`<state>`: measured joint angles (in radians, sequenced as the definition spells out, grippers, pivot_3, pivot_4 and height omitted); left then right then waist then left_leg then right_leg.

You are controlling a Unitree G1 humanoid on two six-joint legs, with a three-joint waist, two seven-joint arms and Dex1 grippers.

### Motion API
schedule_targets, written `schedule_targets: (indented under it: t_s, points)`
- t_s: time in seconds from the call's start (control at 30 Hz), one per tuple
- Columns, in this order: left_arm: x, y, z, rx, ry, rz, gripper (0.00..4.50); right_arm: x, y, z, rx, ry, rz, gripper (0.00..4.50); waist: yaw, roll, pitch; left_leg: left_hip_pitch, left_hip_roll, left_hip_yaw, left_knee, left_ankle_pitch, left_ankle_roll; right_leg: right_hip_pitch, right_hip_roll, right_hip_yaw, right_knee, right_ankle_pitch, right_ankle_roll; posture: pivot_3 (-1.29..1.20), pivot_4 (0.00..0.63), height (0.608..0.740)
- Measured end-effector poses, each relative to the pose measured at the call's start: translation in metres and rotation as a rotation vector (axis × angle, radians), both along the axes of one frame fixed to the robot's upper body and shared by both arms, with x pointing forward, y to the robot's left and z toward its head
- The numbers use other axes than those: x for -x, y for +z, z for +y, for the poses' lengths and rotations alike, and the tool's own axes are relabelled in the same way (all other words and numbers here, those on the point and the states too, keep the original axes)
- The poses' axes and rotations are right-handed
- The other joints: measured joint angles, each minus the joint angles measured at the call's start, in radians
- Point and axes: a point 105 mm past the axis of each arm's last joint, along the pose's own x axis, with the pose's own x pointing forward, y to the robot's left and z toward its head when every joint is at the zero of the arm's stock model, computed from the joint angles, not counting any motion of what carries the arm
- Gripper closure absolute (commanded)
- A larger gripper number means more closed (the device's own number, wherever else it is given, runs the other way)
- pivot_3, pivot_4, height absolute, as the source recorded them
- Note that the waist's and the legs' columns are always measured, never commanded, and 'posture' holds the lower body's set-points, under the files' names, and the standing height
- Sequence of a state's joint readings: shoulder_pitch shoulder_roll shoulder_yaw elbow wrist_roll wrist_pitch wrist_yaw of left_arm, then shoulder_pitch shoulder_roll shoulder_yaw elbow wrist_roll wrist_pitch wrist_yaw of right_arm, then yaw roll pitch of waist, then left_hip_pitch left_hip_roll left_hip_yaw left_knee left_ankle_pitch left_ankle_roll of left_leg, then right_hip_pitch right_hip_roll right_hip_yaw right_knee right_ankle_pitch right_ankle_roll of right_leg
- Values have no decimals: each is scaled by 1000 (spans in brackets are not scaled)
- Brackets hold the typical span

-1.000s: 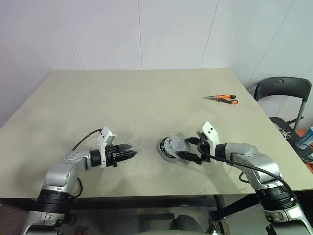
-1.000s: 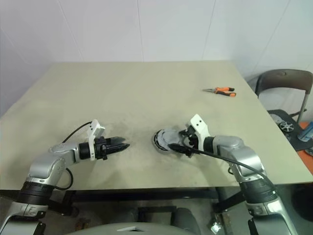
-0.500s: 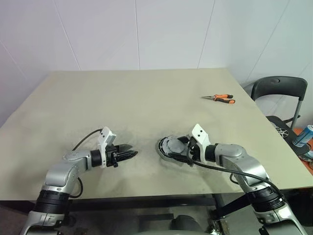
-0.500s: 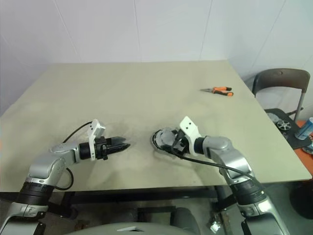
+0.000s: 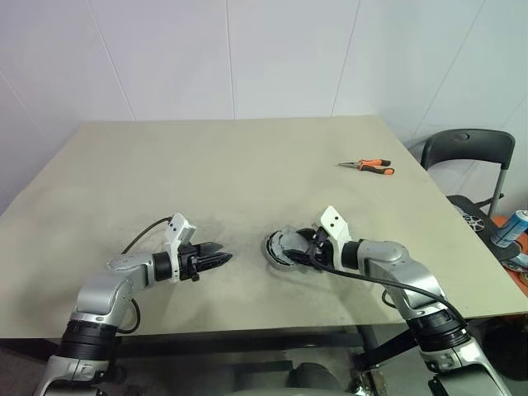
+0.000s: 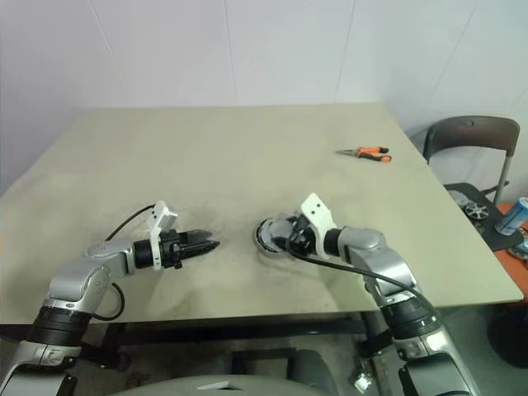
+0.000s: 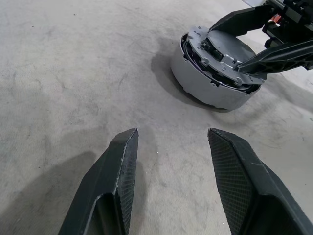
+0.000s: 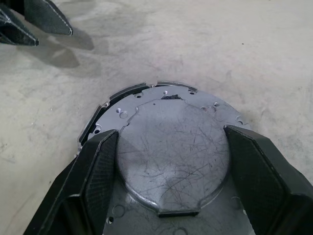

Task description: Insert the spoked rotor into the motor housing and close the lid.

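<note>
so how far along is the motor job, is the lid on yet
Mostly done, it seems. The lid sits on the housing, so the rotor can't be seen; presumably it is inside. In hand: the right claw straddles the lid, a finger on each side, though a firm grip can't be confirmed. The lid looks slightly tilted in the left wrist view, so seating it flush may remain. The left claw is open and empty.

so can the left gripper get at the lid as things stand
Probably yes. The left gripper is open and points toward the lid, with only bare table between them. But the right gripper already straddles the lid with a finger on each side, so the left would likely crowd it.
</note>
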<state>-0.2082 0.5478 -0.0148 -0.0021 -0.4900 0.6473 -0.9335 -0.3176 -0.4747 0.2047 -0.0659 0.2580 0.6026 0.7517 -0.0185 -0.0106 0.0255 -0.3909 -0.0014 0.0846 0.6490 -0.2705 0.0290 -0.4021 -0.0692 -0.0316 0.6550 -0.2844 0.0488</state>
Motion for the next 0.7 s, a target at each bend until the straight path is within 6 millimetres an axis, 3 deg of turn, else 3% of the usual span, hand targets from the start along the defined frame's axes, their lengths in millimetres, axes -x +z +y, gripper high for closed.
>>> schedule_targets:
  t_s: [0.7]
  points:
    - [0,-2,0,-2,10,4,2091,-5,4,23,-101,-47,76,1232,-28,0,0,0,1,1,-1,0,-1,-3,0,0,2,2,0,0,0,740]
